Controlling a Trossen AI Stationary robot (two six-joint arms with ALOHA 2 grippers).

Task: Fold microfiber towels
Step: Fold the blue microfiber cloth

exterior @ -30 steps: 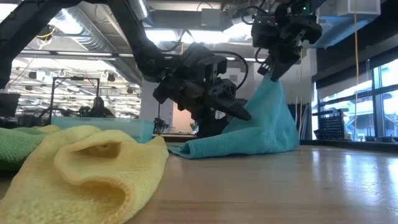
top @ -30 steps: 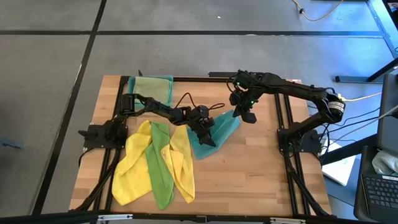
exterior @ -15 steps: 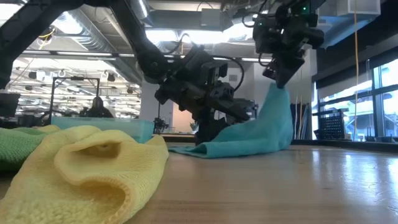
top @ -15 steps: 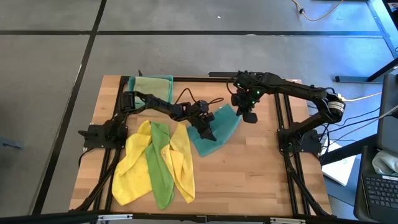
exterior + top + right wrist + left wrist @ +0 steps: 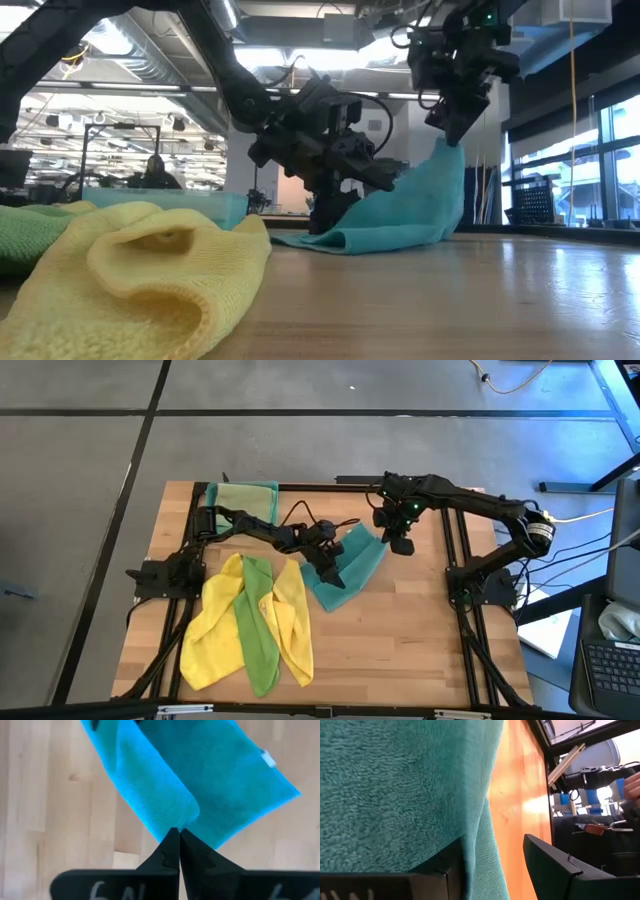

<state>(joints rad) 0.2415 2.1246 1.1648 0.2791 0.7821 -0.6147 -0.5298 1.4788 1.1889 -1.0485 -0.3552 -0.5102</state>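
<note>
Altogether five towels: two yellow (image 5: pixel 290 622), one green (image 5: pixel 258 630), one teal (image 5: pixel 352 565), one pale green (image 5: pixel 246 499).

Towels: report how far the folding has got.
Done: the pale green towel lies folded in the tray. In hand: the teal towel; the right gripper holds one corner up, jaws shut, while the left gripper sits on it, jaws open. Left: two yellow towels and the green towel lie crumpled.
</note>
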